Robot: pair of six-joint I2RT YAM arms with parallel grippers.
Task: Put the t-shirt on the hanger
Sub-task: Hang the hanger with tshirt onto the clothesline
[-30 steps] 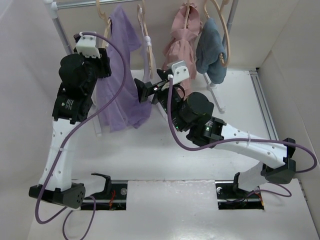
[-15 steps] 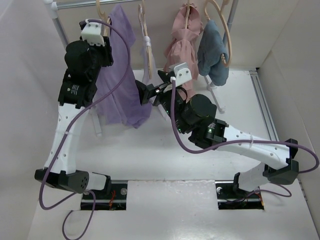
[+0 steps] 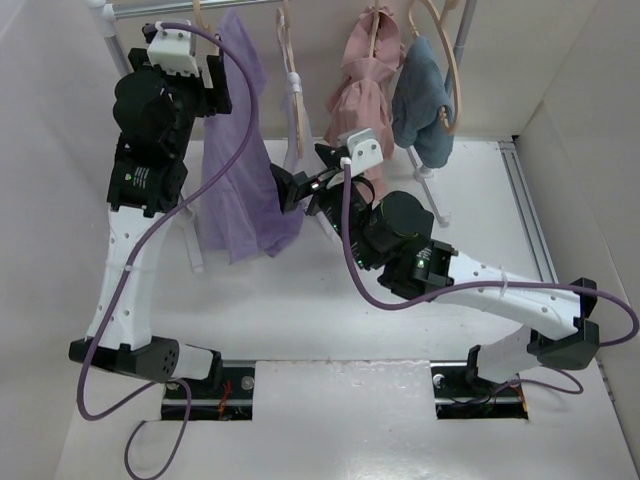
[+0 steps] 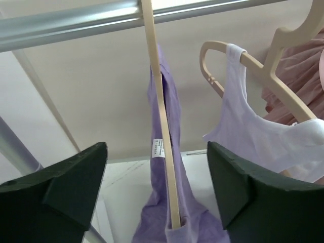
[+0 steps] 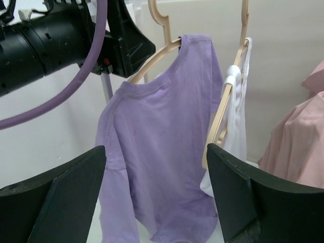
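Hanging on its hanger [image 4: 158, 101], t-shirt [image 5: 167, 147] between spread left tool [image 4: 157, 147] and spread right tool [image 5: 156, 149]

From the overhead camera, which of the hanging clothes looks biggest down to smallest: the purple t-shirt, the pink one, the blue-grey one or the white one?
1. lavender t-shirt
2. pink garment
3. blue-grey garment, clearly smaller than the pink
4. white garment, seen edge-on as a thin strip, so its real size is unsure

the top view looks down from high behind the near edge over the whole table [image 3: 300, 300]. the left wrist camera tilts up, close under the rail [image 4: 71, 23]; the right wrist camera faces it level, farther back. all share the t-shirt [image 5: 157, 152] on its hanger [image 5: 152, 62].
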